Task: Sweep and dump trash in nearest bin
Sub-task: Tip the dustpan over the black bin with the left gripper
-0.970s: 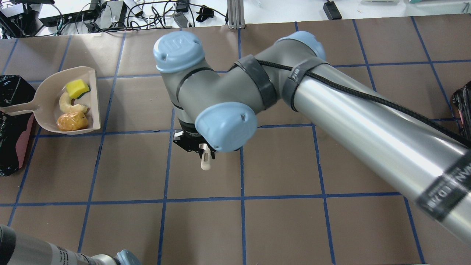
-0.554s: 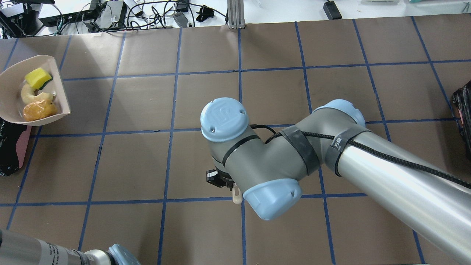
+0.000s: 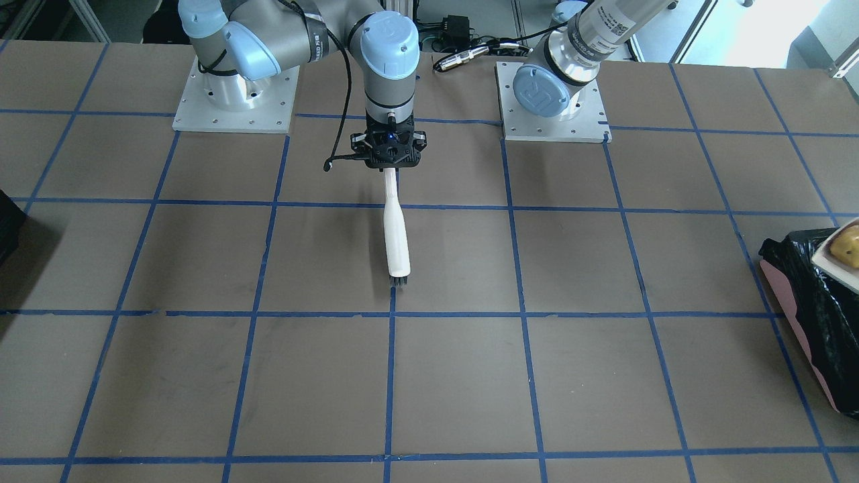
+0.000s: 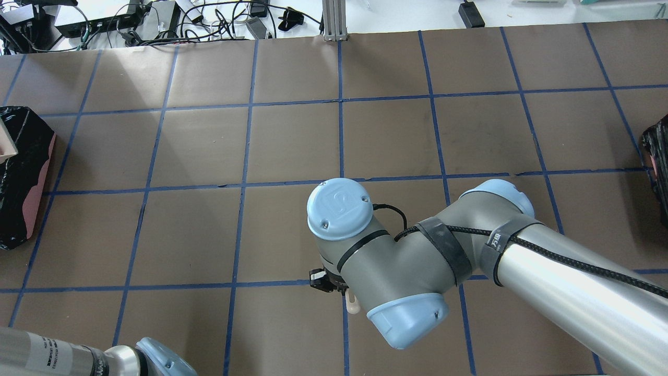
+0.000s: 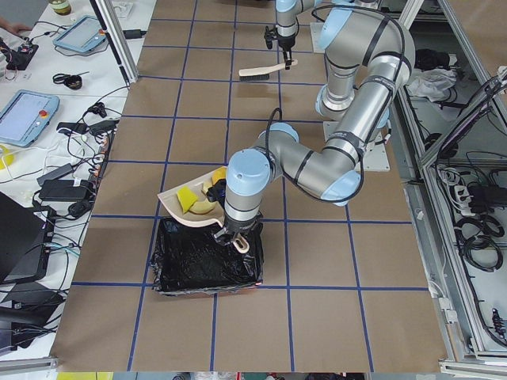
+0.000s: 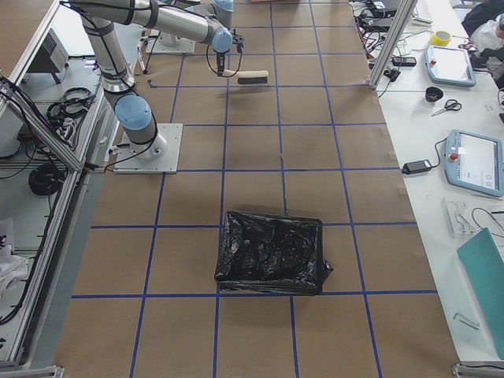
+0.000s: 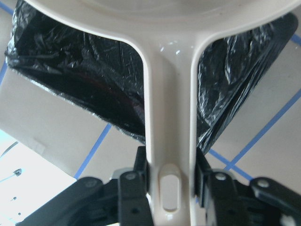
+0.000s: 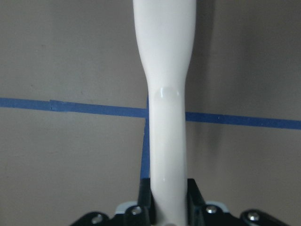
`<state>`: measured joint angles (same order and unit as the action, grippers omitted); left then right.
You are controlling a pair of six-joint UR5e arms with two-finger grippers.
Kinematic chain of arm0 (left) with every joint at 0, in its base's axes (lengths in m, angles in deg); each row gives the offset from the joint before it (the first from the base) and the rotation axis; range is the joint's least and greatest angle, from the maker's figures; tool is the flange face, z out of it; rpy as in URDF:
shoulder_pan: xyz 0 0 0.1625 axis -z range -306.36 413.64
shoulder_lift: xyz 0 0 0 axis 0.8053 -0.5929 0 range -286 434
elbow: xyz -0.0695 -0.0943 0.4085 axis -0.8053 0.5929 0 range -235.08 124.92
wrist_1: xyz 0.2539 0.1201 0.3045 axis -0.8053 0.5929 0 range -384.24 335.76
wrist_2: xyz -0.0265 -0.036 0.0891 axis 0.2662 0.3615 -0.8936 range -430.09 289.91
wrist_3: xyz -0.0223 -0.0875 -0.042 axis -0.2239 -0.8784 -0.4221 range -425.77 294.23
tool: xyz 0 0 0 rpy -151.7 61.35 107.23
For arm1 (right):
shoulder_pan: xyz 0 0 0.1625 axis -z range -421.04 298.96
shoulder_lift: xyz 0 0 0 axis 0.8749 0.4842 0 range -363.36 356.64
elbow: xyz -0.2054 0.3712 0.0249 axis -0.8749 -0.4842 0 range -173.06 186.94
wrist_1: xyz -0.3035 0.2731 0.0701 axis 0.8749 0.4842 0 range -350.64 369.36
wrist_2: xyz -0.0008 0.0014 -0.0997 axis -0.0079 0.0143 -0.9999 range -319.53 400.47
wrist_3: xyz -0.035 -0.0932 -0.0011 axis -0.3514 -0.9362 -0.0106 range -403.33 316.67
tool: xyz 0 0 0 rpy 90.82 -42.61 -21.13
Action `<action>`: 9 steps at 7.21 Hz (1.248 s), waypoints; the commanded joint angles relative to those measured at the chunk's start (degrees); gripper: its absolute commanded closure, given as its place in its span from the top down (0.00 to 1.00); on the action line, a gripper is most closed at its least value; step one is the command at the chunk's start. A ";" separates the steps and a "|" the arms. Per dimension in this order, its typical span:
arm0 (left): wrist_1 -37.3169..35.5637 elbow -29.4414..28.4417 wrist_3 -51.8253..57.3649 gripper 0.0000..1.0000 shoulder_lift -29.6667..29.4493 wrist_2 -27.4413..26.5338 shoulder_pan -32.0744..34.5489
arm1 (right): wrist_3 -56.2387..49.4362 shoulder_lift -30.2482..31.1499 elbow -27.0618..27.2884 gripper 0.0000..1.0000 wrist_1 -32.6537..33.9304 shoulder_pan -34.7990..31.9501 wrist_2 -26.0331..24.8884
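Brown paper covers the whole counter (image 4: 209,146), ruled into large squares by blue tape (image 4: 250,141). Both arms rise from metal base plates (image 3: 235,100) bolted along one long side. White side counters (image 5: 47,87) flank the far edge, strewn with cables and handheld control tablets (image 6: 472,161), and aluminium frame posts (image 5: 111,36) stand at the corners.

At the end on the robot's left, the bin (image 5: 198,261) shows its crinkly black liner and a pink side. The left gripper (image 7: 170,179) has its fingers closed around the handle of the dustpan (image 5: 184,207), which is held above the bin's edge. The yellow wedge (image 5: 187,197) and pale slice (image 5: 204,207) lie in the pan, and the golden-brown lump (image 3: 847,246) shows at its rim.

Near the bases, the right gripper (image 3: 389,151) has its fingers clamped on the white handle of the brush (image 3: 396,231), held out level with the dark bristles (image 3: 400,280) at the far tip. A black-bagged box (image 6: 272,252) sits at the end on the robot's right.
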<state>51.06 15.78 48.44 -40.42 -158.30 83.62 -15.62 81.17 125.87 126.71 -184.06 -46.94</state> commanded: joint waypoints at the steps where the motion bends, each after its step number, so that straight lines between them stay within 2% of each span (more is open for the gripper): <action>1: -0.59 -6.06 0.57 0.00 -4.55 -0.38 -2.99 | 1.37 0.20 0.60 0.00 0.24 -0.12 0.65; 2: -1.38 -8.78 0.66 0.00 -7.01 -0.47 -3.17 | 2.60 0.02 0.60 0.00 0.25 -0.12 0.92; 4: -8.29 -10.04 0.84 0.00 -9.93 -3.97 -3.17 | 2.96 -0.24 0.95 0.00 1.29 -0.12 1.19; 6: -12.86 -8.30 0.13 0.00 -10.20 -4.24 -2.13 | 2.88 -0.51 0.95 0.00 1.74 -0.12 1.19; 7: -18.03 -5.50 0.22 0.00 -9.51 -8.51 -0.38 | 2.88 -0.51 0.95 0.00 1.74 -0.12 1.19; 8: -23.04 -4.43 0.48 0.00 -9.33 -10.12 1.38 | 2.79 -0.60 0.95 0.00 1.83 -0.12 1.27; 9: -23.35 -4.07 0.75 0.00 -9.41 -10.31 1.74 | 2.70 -0.68 0.95 0.00 2.00 -0.12 1.27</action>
<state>30.23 10.76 48.90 -49.89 -167.49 84.31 -12.82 80.59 126.82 128.54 -184.17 -45.69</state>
